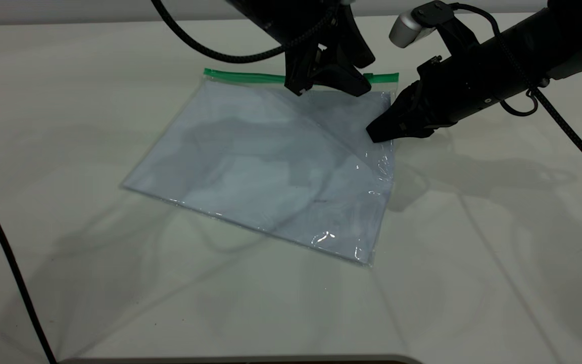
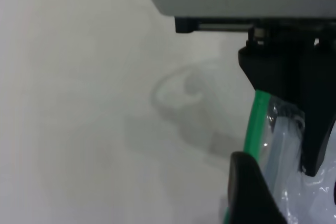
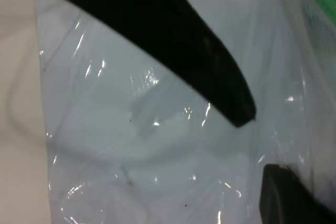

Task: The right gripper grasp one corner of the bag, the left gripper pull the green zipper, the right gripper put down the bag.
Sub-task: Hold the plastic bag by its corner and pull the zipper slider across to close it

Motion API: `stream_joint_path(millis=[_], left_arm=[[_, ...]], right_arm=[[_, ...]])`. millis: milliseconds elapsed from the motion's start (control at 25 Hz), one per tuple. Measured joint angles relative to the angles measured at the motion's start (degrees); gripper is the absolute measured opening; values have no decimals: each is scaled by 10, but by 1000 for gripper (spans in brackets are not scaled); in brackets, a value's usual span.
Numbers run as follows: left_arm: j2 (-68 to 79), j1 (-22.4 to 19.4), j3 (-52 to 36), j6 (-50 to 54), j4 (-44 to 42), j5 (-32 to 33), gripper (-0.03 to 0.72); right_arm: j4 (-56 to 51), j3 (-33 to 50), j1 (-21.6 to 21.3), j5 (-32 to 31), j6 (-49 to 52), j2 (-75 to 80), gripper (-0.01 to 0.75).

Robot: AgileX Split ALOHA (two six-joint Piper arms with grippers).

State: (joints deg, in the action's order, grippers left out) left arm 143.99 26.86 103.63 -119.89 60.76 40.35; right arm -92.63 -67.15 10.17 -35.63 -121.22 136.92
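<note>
The bag (image 1: 265, 162) is clear, holds white sheets, and slopes up from the table toward its far right corner. My right gripper (image 1: 376, 132) is shut on the bag's right edge just below that corner; in the right wrist view one finger (image 3: 210, 72) lies over the plastic (image 3: 131, 140) and the other (image 3: 294, 198) sits beneath it. The green zipper (image 1: 243, 76) runs along the far edge. My left gripper (image 1: 327, 87) stands over its right part, open, with the green strip (image 2: 256, 124) and bag edge between its fingers (image 2: 315, 129). A green slider tab shows just right of its fingertips.
The white table (image 1: 473, 253) surrounds the bag on all sides. A thick braided cable (image 1: 205, 48) trails from the left arm at the back. Another black cable (image 1: 3, 242) crosses the near left corner. A dark edge (image 1: 230, 360) lines the front.
</note>
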Motion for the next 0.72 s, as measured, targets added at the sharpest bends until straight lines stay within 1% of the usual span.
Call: stream_joint_path(millis=[160,280,360,600,640,720], left_arm=[[6,0,0,0,0,0,414],[6,0,0,0,0,0,366],[6,0,0,0,0,0,310],[6,0,0,0,1,0,63],[6,0,0,0,1,0,34],[6,0,0,0,2,0,9]], right_arm=[[1,0,0,0,0,0,35],[1,0,0,0,0,0,35],[1,0,0,0,0,0,35],[-1,0,0,-2,1,0,35],[-3,0,0,-4,4,0,35],[-5,0,0,-11,16,0,35]])
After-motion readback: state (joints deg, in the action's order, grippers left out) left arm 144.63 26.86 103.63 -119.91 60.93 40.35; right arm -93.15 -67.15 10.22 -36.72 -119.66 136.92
